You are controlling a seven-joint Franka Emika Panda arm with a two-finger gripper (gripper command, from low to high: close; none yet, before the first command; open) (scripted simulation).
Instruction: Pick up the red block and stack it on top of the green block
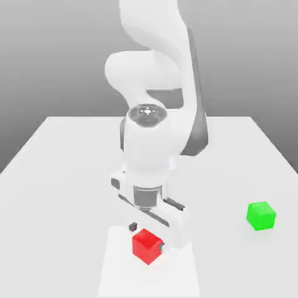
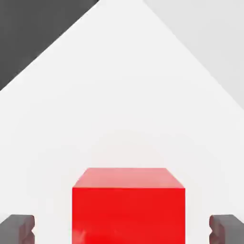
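Near the front edge of the white table [image 1: 64, 174], toward the exterior view's left of center, the red block [image 1: 146, 246] sits flat on the surface. It is a cube, so no long axis; it is turned so that 1 vertical edge faces the exterior camera, with 2 side faces and the top face showing. Faces plain and smooth.

Gripper [image 1: 148, 236] hangs straight down from the white arm [image 1: 154, 134], directly over the red block, low to the table. In the hand view the gripper [image 2: 122, 228] shows 2 dark fingertips [image 2: 18, 228], 1 at each side of the red block [image 2: 127, 209], each with a clear strip of white table between pad and cube face. Jaws apart, not touching the block. From that camera the cube presents 1 flat face square-on, a side face foreshortened above it; the 2 side faces toward the fingers line up parallel to the pads.

Green block [image 1: 261, 215] rests on the table well apart from the red one, toward the exterior view's right and a little farther back. Same size by eye, also turned edge-on to the exterior camera. Nothing on top of it.
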